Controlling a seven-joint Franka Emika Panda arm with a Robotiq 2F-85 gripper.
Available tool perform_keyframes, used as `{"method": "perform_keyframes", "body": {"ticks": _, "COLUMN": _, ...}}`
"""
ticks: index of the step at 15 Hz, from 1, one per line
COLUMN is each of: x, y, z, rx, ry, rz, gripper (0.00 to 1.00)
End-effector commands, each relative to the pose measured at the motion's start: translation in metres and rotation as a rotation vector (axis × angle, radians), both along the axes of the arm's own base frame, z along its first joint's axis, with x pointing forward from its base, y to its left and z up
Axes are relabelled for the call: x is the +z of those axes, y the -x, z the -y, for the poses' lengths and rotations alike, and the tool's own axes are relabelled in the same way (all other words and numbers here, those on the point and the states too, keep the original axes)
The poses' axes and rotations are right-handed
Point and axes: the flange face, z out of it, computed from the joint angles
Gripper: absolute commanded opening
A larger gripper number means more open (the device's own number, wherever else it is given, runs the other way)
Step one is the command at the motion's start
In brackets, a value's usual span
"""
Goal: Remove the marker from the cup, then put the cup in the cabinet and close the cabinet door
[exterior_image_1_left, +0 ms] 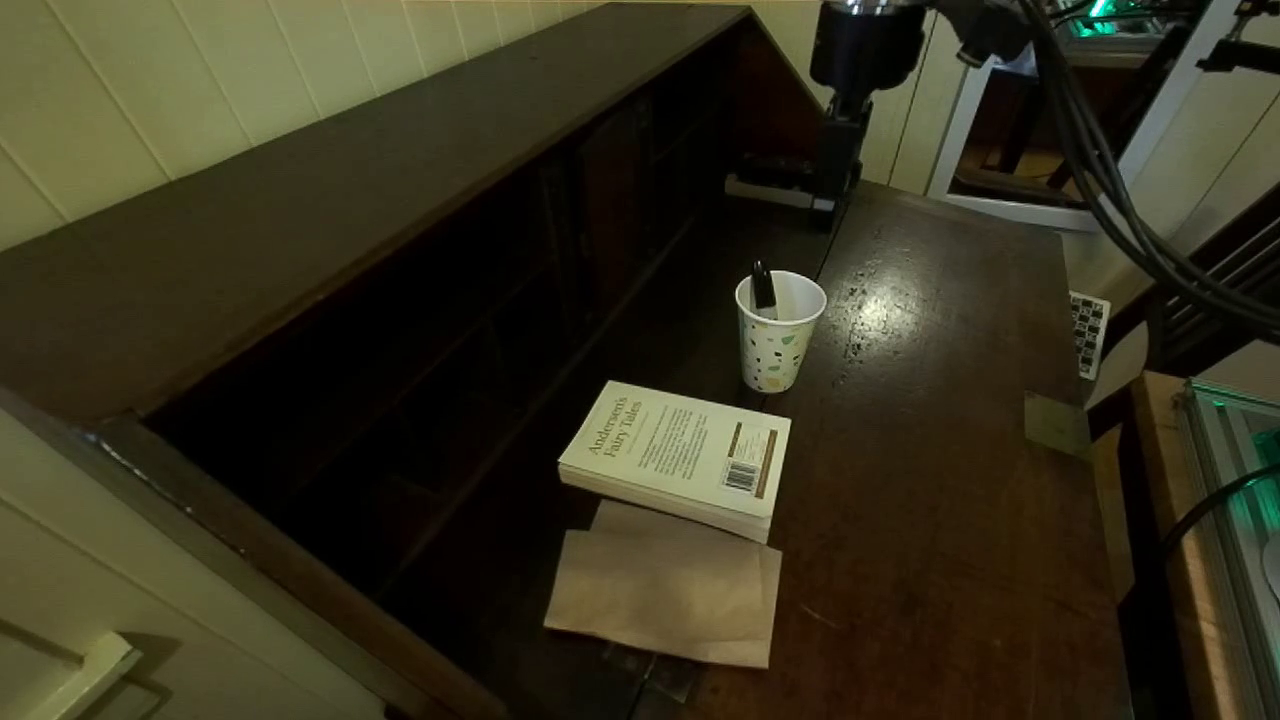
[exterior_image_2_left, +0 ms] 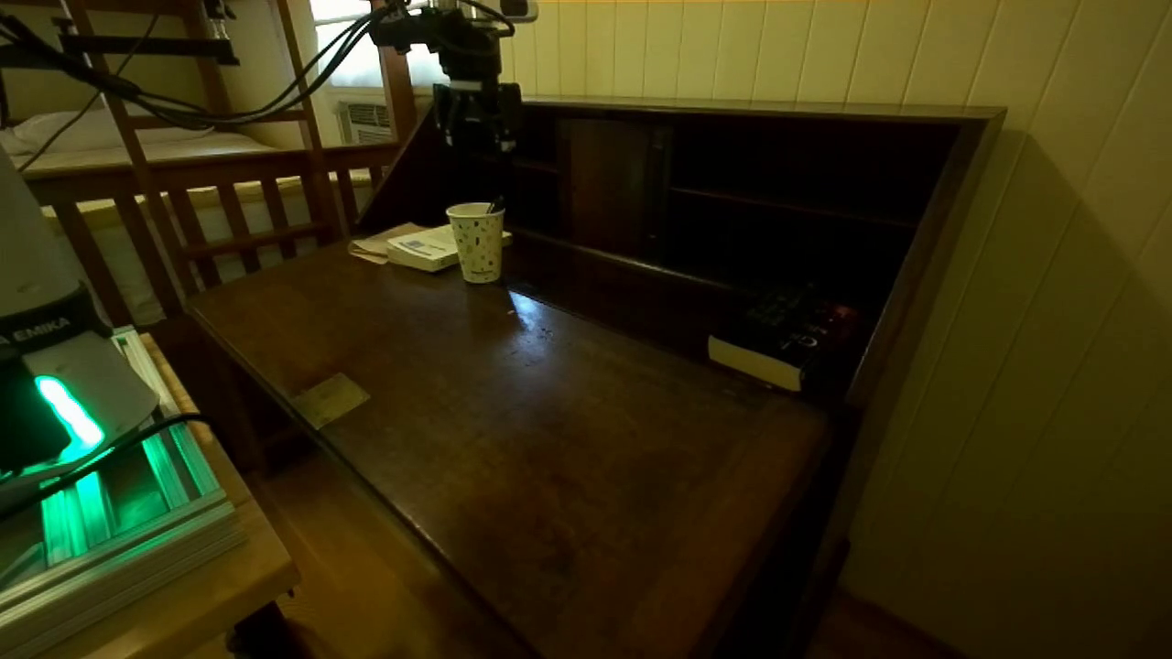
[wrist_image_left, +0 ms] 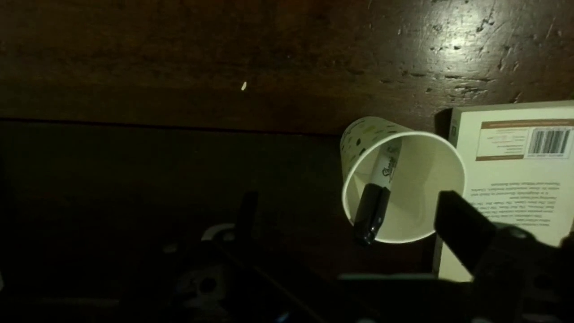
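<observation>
My fingers (wrist_image_left: 464, 231) are spread wide and have hold of nothing, hanging over the tabletop (exterior_image_2_left: 513, 412) and apart from all that lies on it. Lower than they are, the cup (wrist_image_left: 412, 184) stands upright, flecked on the outside; in the wrist view its mouth shows in the gap between them, much closer to one finger than to the opposite one. The marker (wrist_image_left: 379, 190) leans inside it, pale barrel down, black cap up and poking over the rim on the side toward the cabinet (exterior_image_1_left: 350, 180), which runs long and dark beside my fingers, its compartments too dim to see into well. Past the cup from me lies a white book (exterior_image_1_left: 690, 450), lettered Andersen's Fairy Tales, and farther along from my fingers, just beyond it, some brown paper (exterior_image_1_left: 665, 590); whether its edge goes under the book I cannot tell. Off on the opposite side of my fingers, a dark book (exterior_image_2_left: 783, 339) lies near the cabinet's end
</observation>
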Motion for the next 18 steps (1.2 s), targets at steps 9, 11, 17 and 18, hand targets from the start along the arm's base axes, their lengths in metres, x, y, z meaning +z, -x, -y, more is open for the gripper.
{"method": "perform_keyframes", "body": {"ticks": 9, "x": -0.016, "y": -0.012, "z": -0.009, "rx": -0.129, "ry": -0.007, "rz": 0.001, "gripper": 1.0}}
{"method": "perform_keyframes", "body": {"ticks": 11, "x": -0.018, "y": -0.015, "z": -0.01, "rx": -0.171, "ry": -0.022, "rz": 0.009, "gripper": 1.0}}
{"method": "perform_keyframes", "body": {"ticks": 17, "x": -0.025, "y": -0.025, "z": -0.01, "rx": -0.285, "ry": -0.071, "rz": 0.06, "gripper": 1.0}}
{"method": "perform_keyframes", "body": {"ticks": 18, "x": -0.026, "y": -0.027, "z": -0.011, "rx": -0.298, "ry": -0.079, "rz": 0.07, "gripper": 1.0}}
